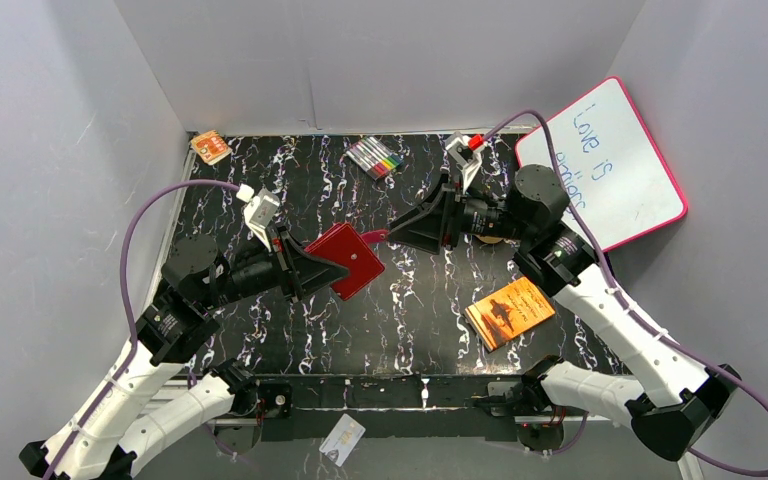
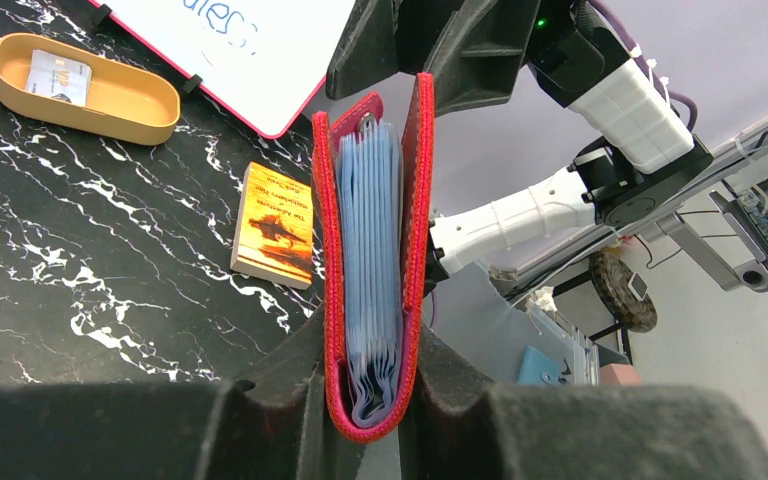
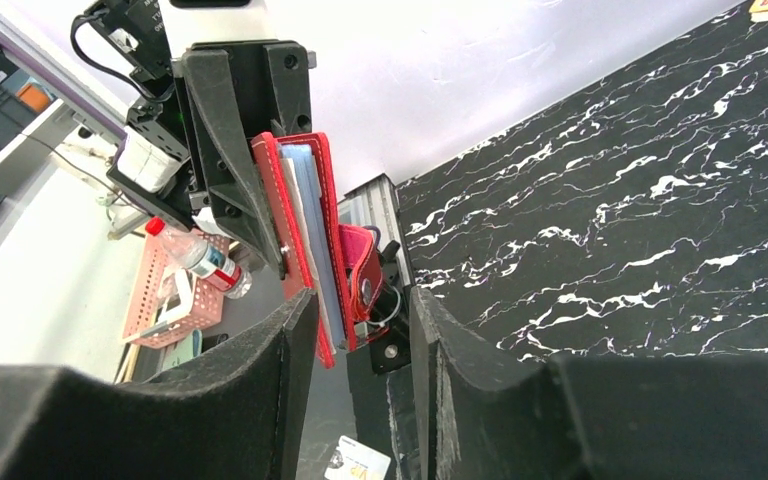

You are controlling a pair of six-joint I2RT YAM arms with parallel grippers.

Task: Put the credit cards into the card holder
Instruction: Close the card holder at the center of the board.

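My left gripper (image 1: 332, 266) is shut on the dark-red card holder (image 1: 346, 257) and holds it above the table, spine down between the fingers in the left wrist view (image 2: 372, 400). Bluish card sleeves (image 2: 370, 250) show between its covers. My right gripper (image 1: 394, 232) is open, with its jaws on either side of the holder's snap tab (image 3: 364, 276) without closing on it. One credit card (image 2: 58, 77) lies in the orange oval tray (image 2: 140, 112). Another card (image 1: 342, 440) lies off the table's near edge and also shows in the right wrist view (image 3: 358, 462).
An orange booklet (image 1: 510, 312) lies at the front right. A pink-framed whiteboard (image 1: 605, 165) leans at the back right. Coloured markers (image 1: 375, 157) and a small orange item (image 1: 210, 147) lie along the back. Grey walls enclose the table.
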